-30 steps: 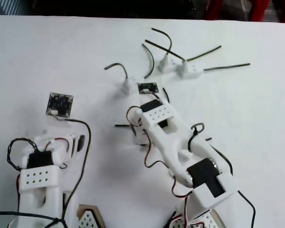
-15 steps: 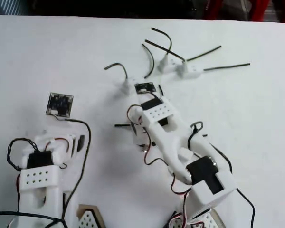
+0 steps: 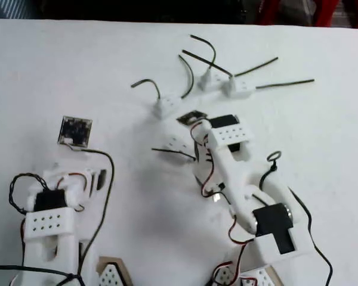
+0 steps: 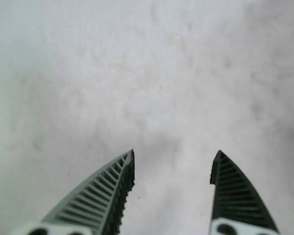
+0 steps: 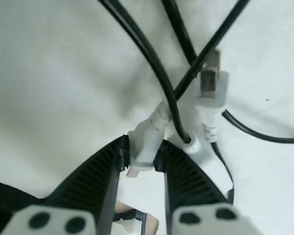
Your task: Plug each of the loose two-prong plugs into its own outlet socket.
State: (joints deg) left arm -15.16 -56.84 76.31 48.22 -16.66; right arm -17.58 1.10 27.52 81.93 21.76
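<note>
Swinging rightward, right pincer (image 5: 142,149) (plug (image 5: 148,134) clamped)

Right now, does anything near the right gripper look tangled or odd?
Yes. The right gripper is shut on a white plug, and black cables cross one another just past it, beside a second plug; lifting could drag them.

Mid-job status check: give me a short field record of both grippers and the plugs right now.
left gripper: open, over bare table
right gripper: shut on white plug
second plug: loose on the table, two prongs bare, just beyond the held one
black cables: crossing one another by both plugs
</note>
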